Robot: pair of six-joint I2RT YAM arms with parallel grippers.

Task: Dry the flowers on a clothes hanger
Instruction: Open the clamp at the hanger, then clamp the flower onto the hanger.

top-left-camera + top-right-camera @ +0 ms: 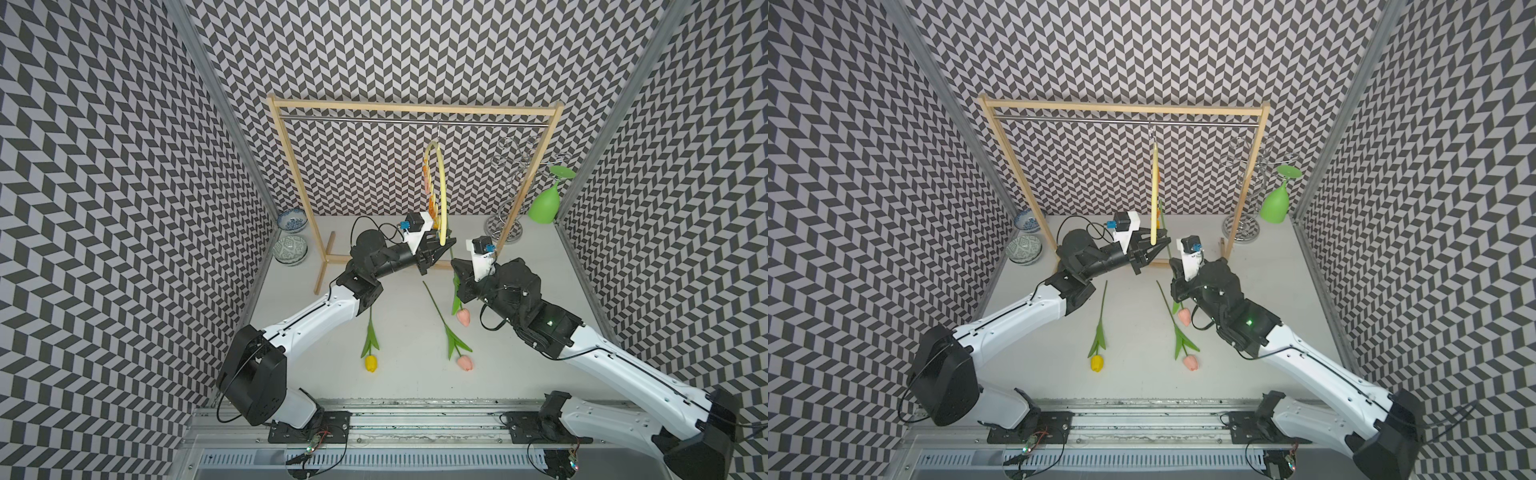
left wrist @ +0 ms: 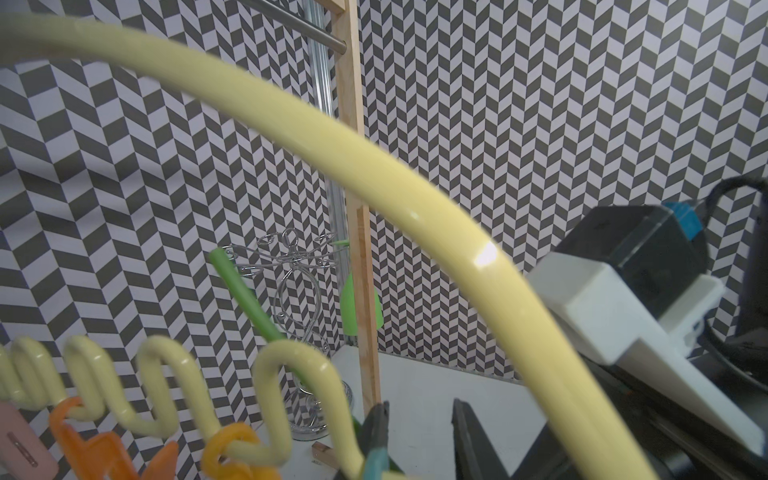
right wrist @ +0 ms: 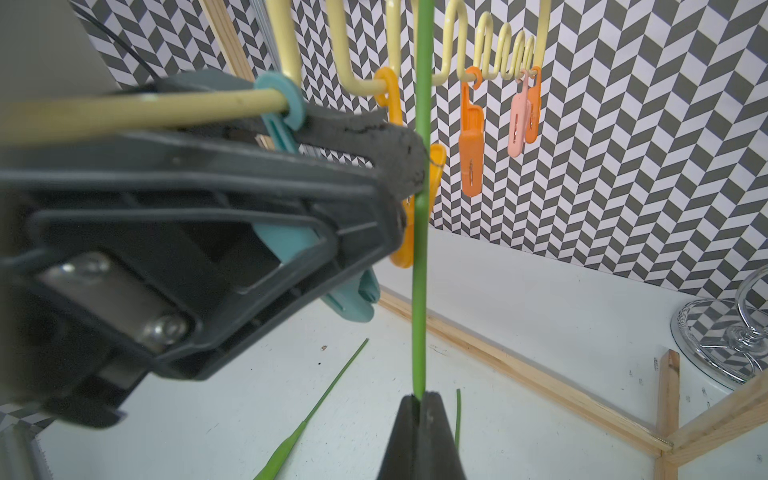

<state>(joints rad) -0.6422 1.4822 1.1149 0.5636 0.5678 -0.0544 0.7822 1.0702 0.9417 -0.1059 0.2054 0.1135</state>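
Pale yellow hanger [image 1: 446, 199] above three tulips [image 1: 371, 363]

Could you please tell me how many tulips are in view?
3: yellow tulip on the table, left; pink tulip on the table, centre; second pink tulip, stem in the right gripper. None seems hidden.

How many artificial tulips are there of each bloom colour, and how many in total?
Yellow artificial tulip with long green stem: 1
Pale pink artificial tulips with long green stems: 2
Total: 3
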